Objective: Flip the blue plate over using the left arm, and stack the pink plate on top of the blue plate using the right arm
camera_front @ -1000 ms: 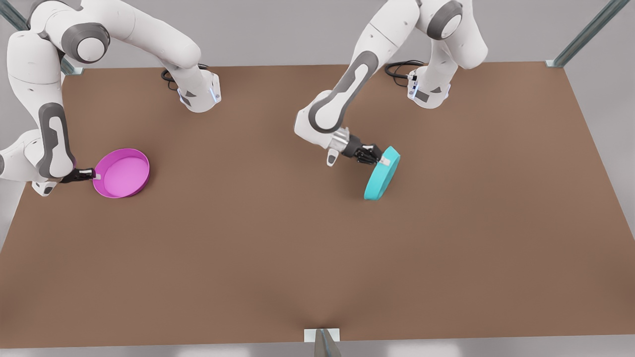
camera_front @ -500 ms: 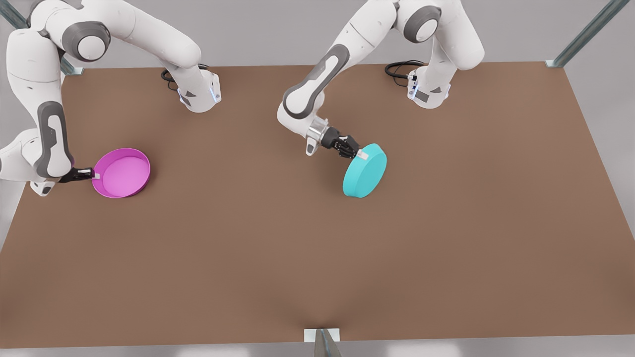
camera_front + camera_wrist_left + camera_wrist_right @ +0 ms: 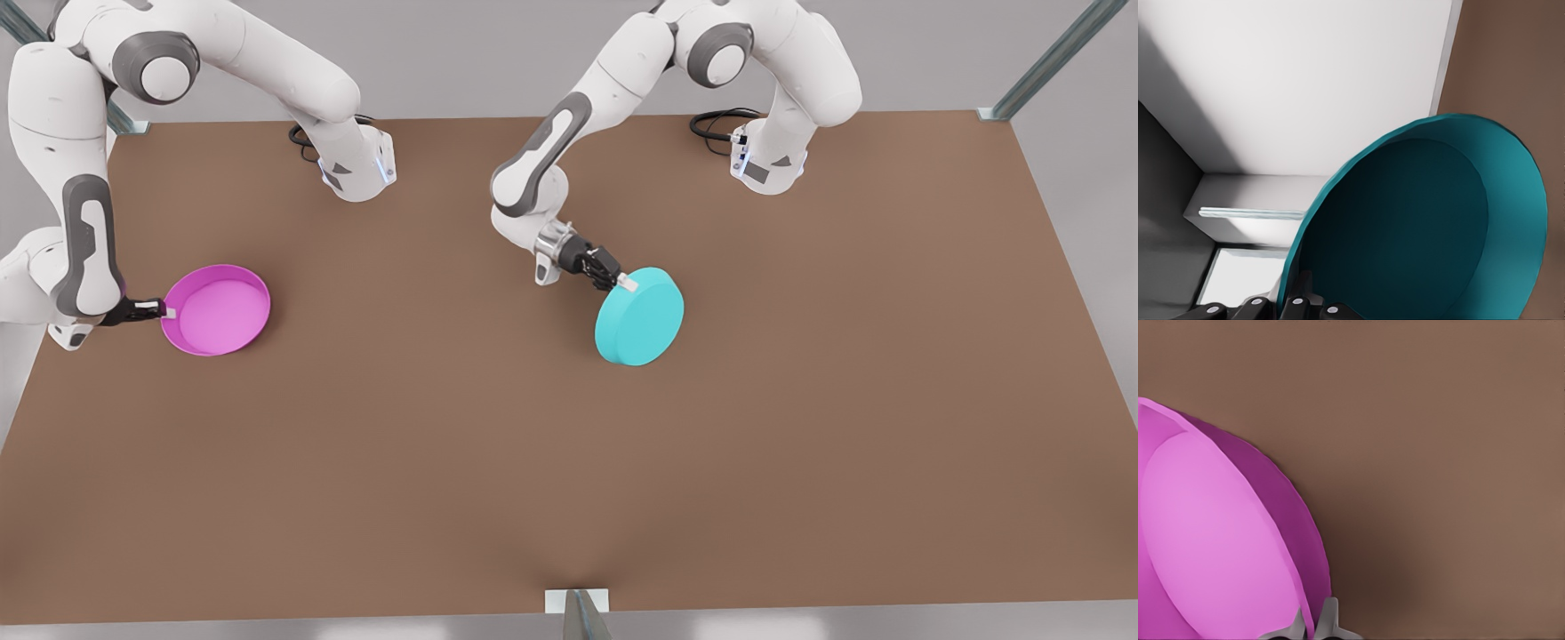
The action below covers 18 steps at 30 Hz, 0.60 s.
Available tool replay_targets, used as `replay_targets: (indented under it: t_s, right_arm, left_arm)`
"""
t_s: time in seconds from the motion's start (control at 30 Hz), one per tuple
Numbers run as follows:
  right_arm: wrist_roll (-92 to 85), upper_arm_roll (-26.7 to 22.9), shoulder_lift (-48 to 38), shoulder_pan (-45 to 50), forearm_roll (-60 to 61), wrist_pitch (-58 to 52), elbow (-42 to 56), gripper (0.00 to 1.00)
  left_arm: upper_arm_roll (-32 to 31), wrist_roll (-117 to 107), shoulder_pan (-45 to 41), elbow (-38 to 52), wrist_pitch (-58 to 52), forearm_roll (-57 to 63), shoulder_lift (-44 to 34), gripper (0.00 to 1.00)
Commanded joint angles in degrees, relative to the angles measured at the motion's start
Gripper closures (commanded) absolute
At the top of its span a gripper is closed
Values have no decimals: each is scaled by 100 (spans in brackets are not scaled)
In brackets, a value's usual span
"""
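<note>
The blue plate (image 3: pixel 640 317) is near the table's middle, tilted with its flat base turned toward the front camera and one edge low near the table. My left gripper (image 3: pixel 624 283) is shut on its upper rim; in the left wrist view the blue plate (image 3: pixel 1425 227) shows its hollow inside. The pink plate (image 3: pixel 216 309) sits at the front view's left, open side up. My right gripper (image 3: pixel 165 311) is shut on its rim there. The right wrist view has the pink plate (image 3: pixel 1211 540) with its rim between the fingertips (image 3: pixel 1329 620).
The brown table (image 3: pixel 569 462) spreads wide in front of both plates. Both arm bases (image 3: pixel 356 169) stand at the back edge, with a cable coil (image 3: pixel 716 120) by the one on the front view's right. A metal bracket (image 3: pixel 578 604) sits at the front edge.
My left gripper has swung the blue plate from standing on edge to base-up, moving it toward the front view's left. The pink plate and right gripper barely shifted.
</note>
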Motion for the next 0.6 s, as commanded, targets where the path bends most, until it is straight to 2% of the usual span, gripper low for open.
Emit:
replay_targets:
  t_s: [0.0, 0.1, 0.27, 0.3, 0.33, 0.37, 0.57]
  right_arm:
    - [59, 1, -3, -1, -26, -29, -1, 79]
    - [68, 10, -20, 8, -26, -47, 7, 79]
    - [147, 28, -196, 17, -26, -311, 16, 79]
    - [147, 28, -196, 17, -26, -355, 78, 79]
    - [147, 28, -196, 17, -26, -381, 95, 79]
    - [156, 28, -205, 17, -26, -390, 95, 79]
    - [402, 28, -266, 122, -35, -689, 271, 79]
  left_arm:
    - [3, -1, -1, 57, 0, -251, 49, 79]
    - [3, -202, -1, 391, 0, -356, 401, 79]
    - [3, -255, -45, 558, -17, -409, 507, 79]
    - [3, -255, -45, 549, -26, -418, 507, 58]
    - [3, -282, -71, 549, -44, -418, 568, 52]
    - [3, -466, -88, 558, -61, -418, 630, 0]
    - [3, -510, -176, 541, -44, -655, 674, 0]
